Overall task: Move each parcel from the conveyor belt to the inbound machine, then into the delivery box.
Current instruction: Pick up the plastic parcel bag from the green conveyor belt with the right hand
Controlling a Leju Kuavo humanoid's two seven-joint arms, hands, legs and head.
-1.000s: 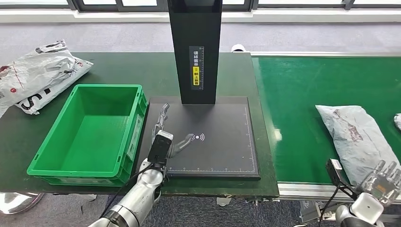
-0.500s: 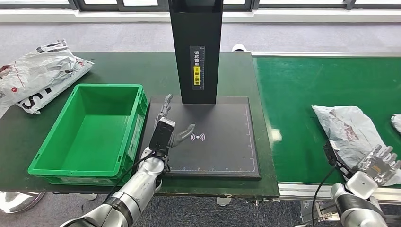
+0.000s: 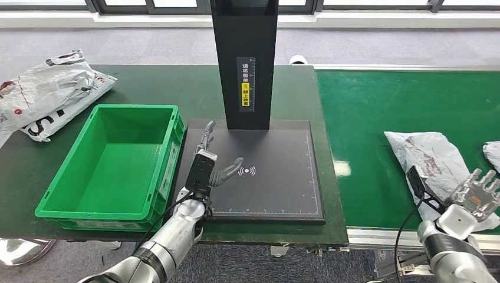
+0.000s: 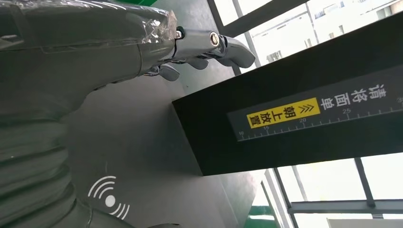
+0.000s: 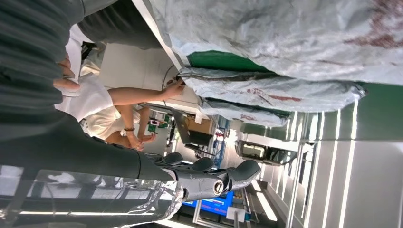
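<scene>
Spreading wide and holding nothing, fingers (image 3: 480, 180) of the right hand (image 3: 471, 197) poised at the near edge of the crumpled grey plastic parcel (image 3: 427, 156) on the green conveyor belt (image 3: 377, 118), probably so as to take the soft bag from its near side; contact with the bag cannot be told from the head view. Seen from the right wrist, same parcel (image 5: 294, 33) close ahead of the splayed fingertips (image 5: 242, 171), a second grey bag (image 5: 266, 92) lying beside it, and a person (image 5: 102, 102) in white standing beyond the belt.

Parted too and gripping nothing, fingers (image 3: 207, 137) of the left hand (image 3: 215, 168) hovering over the flat black scanning plate of the inbound machine (image 3: 283, 188), near the white wireless mark (image 3: 246, 171) — likely waiting there to receive the parcel. Behind, tall black scanner column (image 3: 244, 59) with its yellow label (image 4: 278, 114). Just beside the plate, open green plastic delivery box (image 3: 53, 203), nothing inside, placed for a short final transfer. Further left, white and grey mailer bags (image 3: 50, 88) heaped on the dark table (image 3: 147, 82). Judged early: parcel not yet lifted.
</scene>
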